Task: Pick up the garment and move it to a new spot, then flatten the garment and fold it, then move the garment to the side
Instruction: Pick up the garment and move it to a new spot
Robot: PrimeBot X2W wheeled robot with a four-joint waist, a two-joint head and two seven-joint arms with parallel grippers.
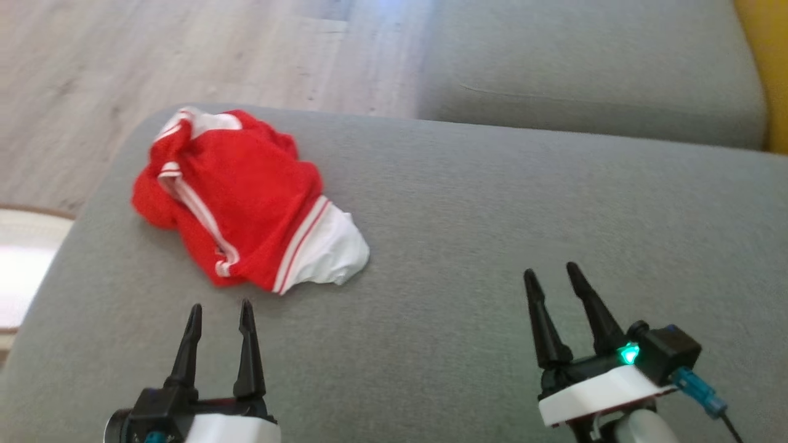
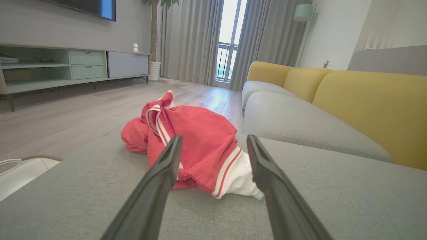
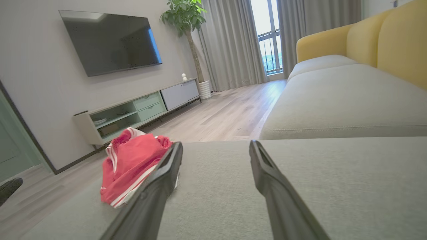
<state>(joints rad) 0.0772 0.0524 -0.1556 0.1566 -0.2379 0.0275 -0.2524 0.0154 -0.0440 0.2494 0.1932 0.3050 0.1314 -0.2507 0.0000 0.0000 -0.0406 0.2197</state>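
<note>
- Nearby, the left gripper (image 1: pixel 221 304) and the right gripper (image 1: pixel 550 269) both hung released, jaws spread and holding nothing, over the grey cushion (image 1: pixel 468 234).
- Just beyond the left gripper lay the red-and-white garment (image 1: pixel 240 197), crumpled near the cushion's far left corner, possibly shorts.
- Farther off were the sofa (image 1: pixel 585 61) and the wooden floor (image 1: pixel 123 55).

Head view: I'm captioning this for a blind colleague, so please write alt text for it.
A crumpled red garment with white trim lies on a grey sofa cushion, toward its left edge. The left gripper and right gripper are open and empty in the foreground, the left one nearest the garment.
</note>
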